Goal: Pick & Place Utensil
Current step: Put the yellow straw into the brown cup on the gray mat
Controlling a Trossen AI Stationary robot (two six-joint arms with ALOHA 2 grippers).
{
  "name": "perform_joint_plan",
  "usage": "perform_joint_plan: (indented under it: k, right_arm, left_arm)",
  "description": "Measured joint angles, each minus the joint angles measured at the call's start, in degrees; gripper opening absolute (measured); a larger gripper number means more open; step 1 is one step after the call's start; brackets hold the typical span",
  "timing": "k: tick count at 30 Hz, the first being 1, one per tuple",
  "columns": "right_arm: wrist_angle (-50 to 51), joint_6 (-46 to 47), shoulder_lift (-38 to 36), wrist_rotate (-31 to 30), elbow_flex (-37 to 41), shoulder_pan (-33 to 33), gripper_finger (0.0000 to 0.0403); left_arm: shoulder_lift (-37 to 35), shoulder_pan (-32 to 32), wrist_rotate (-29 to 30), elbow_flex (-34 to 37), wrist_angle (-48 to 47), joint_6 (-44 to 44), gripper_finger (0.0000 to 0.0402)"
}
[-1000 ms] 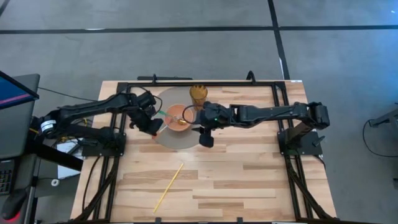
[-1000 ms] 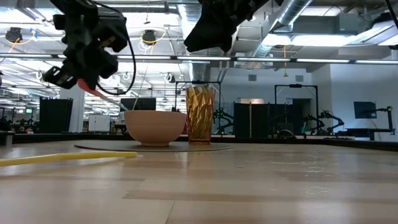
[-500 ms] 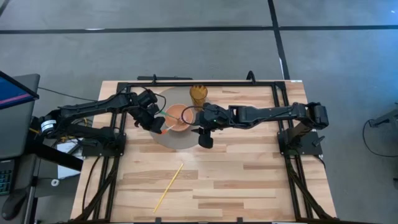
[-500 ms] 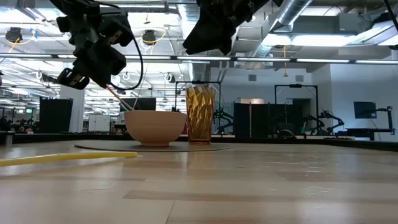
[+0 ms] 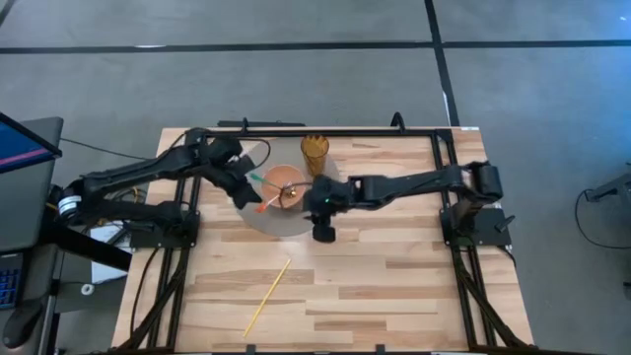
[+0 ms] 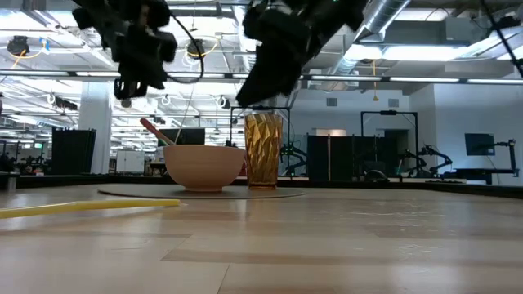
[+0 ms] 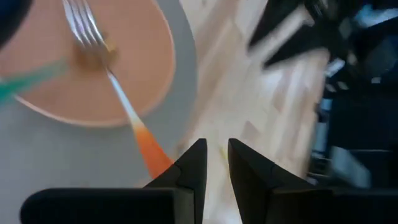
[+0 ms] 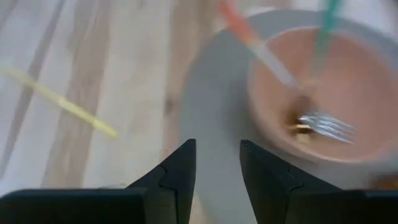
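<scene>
A fork with an orange handle (image 7: 118, 87) lies in the tan bowl (image 5: 287, 181), tines on the bowl's floor and handle (image 6: 153, 131) leaning over the rim toward the table's left. A green-handled utensil (image 8: 326, 25) also stands in the bowl. The bowl sits on a round grey mat (image 5: 264, 219). My left gripper (image 7: 216, 163) is open and empty, above the fork's handle end, left of the bowl (image 5: 246, 195). My right gripper (image 8: 217, 163) is open and empty, above the mat on the bowl's near right side (image 5: 322, 233).
A gold ribbed cup (image 5: 315, 150) stands on the mat just beyond the bowl, also seen in the low view (image 6: 263, 151). A yellow stick (image 5: 266, 297) lies on the wood nearer the front edge. A black frame (image 5: 325, 131) runs along the table's far edge and sides.
My left gripper has brought the orange-handled fork down into the bowl, let go of it and risen clear. The fork now rests in the bowl with its handle over the rim. My right gripper has shifted slightly toward the table's left.
</scene>
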State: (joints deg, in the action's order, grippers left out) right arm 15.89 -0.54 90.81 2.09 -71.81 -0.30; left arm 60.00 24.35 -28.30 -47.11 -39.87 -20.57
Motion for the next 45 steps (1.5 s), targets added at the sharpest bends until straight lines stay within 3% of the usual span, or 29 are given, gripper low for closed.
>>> perform_joint_plan:
  k: [6,11,16,24,32,36,41,45]
  right_arm:
    - [-14.8,-1.9,8.5,11.7,0.0,4.4,0.0118]
    - [-24.6,-9.3,16.2,11.6,0.1,7.8,0.0118]
    - [-28.2,-9.5,20.2,11.4,0.1,8.7,0.0118]
    - [-33.6,-5.6,25.8,16.8,0.1,8.7,0.0118]
    - [-35.6,-5.6,30.0,17.6,-0.3,8.4,0.0116]
    - [-34.8,-6.9,30.1,17.2,-0.4,8.4,0.0086]
    - [-34.6,-9.5,28.4,16.8,-0.2,7.9,0.0016]
    - [-32.9,-8.0,26.1,16.8,0.1,7.1,0.0015]
  left_arm:
    - [-10.5,-1.9,9.2,0.0,0.1,5.6,0.0063]
    - [-18.2,-2.2,10.5,0.0,0.1,5.8,0.0063]
    - [-22.6,-2.2,10.7,0.0,0.1,5.8,0.006]
    - [-22.5,-2.2,10.8,0.0,0.1,5.8,0.0058]
    - [-19.3,-2.2,11.2,0.0,0.1,5.8,0.0058]
    - [-18.2,-2.1,11.2,0.0,0.1,5.8,0.0058]
    - [-17.9,-2.1,11.6,0.0,0.1,9.4,0.0058]
    - [-17.9,-2.1,13.1,0.0,0.1,9.9,0.0058]
